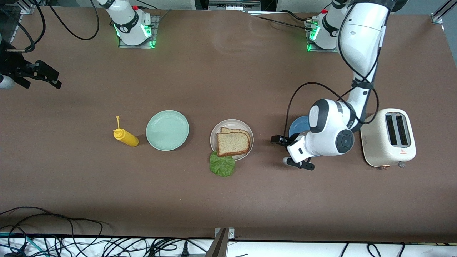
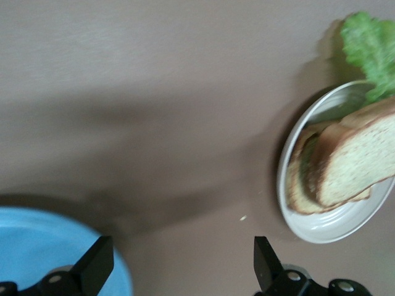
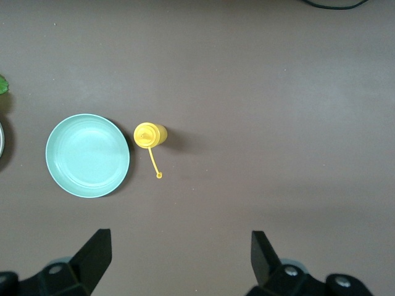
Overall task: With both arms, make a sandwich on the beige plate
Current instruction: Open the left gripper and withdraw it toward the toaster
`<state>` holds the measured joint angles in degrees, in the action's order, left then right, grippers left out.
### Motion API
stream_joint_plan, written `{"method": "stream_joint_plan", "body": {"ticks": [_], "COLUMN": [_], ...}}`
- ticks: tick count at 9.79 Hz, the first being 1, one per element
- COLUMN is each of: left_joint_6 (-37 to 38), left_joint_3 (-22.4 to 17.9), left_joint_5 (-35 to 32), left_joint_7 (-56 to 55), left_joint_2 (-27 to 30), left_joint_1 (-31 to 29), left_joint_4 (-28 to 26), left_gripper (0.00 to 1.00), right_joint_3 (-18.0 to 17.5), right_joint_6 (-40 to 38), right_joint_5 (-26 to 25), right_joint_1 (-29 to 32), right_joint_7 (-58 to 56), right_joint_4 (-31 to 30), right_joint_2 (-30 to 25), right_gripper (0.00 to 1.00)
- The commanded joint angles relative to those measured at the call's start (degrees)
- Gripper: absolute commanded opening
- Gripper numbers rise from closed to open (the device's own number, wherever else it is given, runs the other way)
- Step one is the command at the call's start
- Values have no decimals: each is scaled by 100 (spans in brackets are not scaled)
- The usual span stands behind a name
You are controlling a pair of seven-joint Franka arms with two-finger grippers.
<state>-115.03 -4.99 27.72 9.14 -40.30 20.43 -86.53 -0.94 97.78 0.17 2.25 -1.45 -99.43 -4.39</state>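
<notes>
Sandwich [image 1: 232, 142] sits on the beige plate [image 1: 249, 130], mid-table: two bread slices stacked, top one slid toward the front camera so the lower slice peeks out at 12 o'clock. Lettuce [image 1: 222, 164] hangs out from under the bread at 7 o'clock of the plate, mostly lying on the table [image 1: 228, 200] past the rim. Left wrist view shows green between the slices too, so the leaf looks pinched in, just poorly centred. Looks assembled; judgement: task near done or done, only tidying the leaf left.

Left tool [image 2: 179, 262] is fingers wide apart, holding nothing, low over the table at 3 o'clock of the beige plate, by the blue plate [image 1: 298, 125], which the left arm mostly covers. Pose reads like a release-and-back-off spot, clear of the bread.

Right tool [image 3: 176, 256] also spread wide and empty, parked high over the right arm's end of the table; that arm waits.

Around: mint plate [image 1: 167, 130] at 9 o'clock of the beige plate, bare. Yellow mustard bottle [image 1: 126, 137] standing upright, just beside the mint plate at its 9 o'clock. Toaster [image 1: 388, 137] at 3 o'clock of the left arm's wrist, slots look empty.

In the way: nothing between left tool and sandwich. Toaster sits close to the left arm's elbow side, so swing room there is tight.
</notes>
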Motion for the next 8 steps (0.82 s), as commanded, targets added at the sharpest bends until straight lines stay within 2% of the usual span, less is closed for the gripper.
{"method": "stream_joint_plan", "body": {"ticks": [1, 3, 6, 8], "left_joint_6": [602, 1024, 1632, 1931], "left_joint_3": [16, 16, 24, 25], "left_joint_5": [-807, -1678, -2400, -2648], "left_joint_7": [-315, -501, -493, -492], "left_joint_2": [311, 592, 1163, 1488], "left_joint_1": [-144, -319, -890, -1128], "left_joint_4": [-65, -66, -57, -57], "left_gripper": [100, 100, 100, 100], "right_joint_3": [6, 6, -38, -12], "right_joint_6": [-75, -93, -110, -241], "right_joint_5": [-43, -43, -52, -34], "right_joint_1": [-32, -32, -40, -40], "right_joint_7": [48, 48, 48, 22], "right_joint_4": [125, 126, 187, 222], "right_joint_2": [8, 52, 61, 61], "right_gripper": [100, 100, 100, 100]}}
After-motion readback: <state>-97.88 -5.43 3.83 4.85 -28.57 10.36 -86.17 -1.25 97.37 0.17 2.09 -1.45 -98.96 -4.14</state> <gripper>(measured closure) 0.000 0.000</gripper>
